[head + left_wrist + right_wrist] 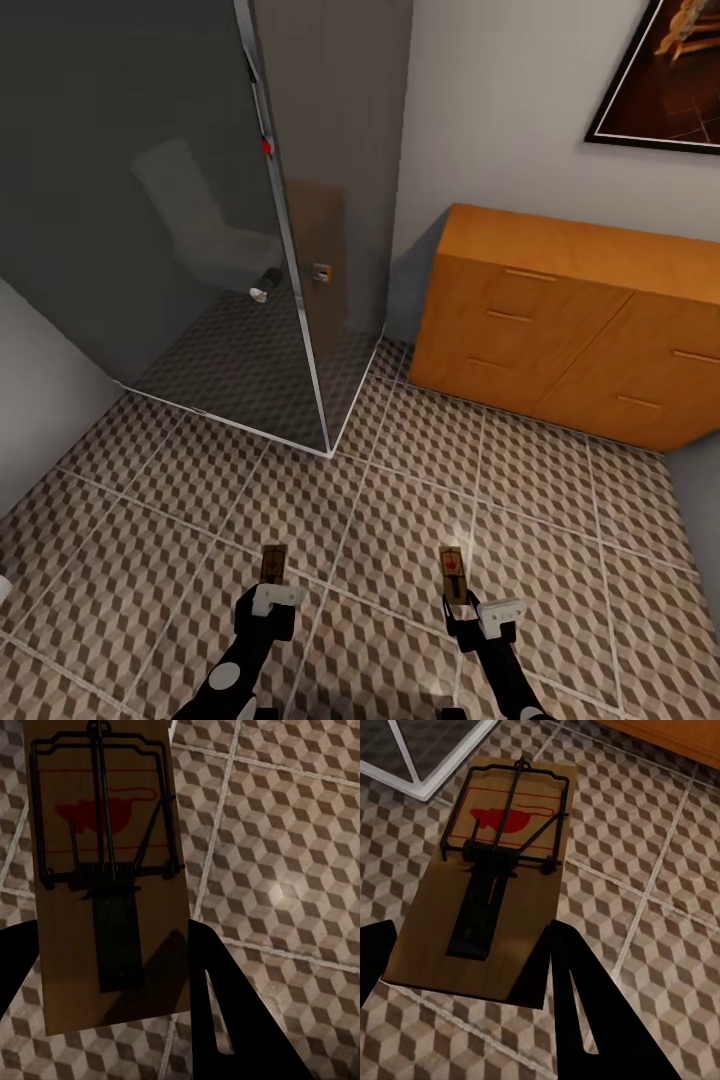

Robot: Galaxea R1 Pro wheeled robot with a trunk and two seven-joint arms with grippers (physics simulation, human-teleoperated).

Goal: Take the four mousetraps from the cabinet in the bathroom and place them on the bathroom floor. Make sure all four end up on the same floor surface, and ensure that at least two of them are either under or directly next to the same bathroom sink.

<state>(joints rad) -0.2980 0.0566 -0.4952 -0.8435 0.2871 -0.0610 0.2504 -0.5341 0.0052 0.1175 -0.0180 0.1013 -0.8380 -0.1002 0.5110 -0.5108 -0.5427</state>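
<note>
The left gripper (272, 590) is clamped on the near end of a mousetrap (273, 563), holding it out flat above the bathroom floor (400, 480). In the left wrist view the dark fingers (217, 1005) flank the tan board of this mousetrap (112, 885), whose black wire bar, spring and red printed mark face up, with patterned tiles (285, 870) behind it.

The right gripper (468, 602) likewise grips the near end of a second mousetrap (452, 572), also held out flat over the tiles. In the right wrist view the fingers (585, 1005) close on either side of the second trap's board (499, 877); its metal parts and red mark face up.

Both traps point away from the robot, side by side and well apart, above the floor's cube-patterned tiles.

Beyond them, the orange-wood cabinet (570, 320) stands against the far wall, its drawer fronts shut. To its left, a grey glass shower enclosure (200, 200) fills the room's corner. A dark framed picture (665, 75) hangs on the wall above the cabinet.
</note>
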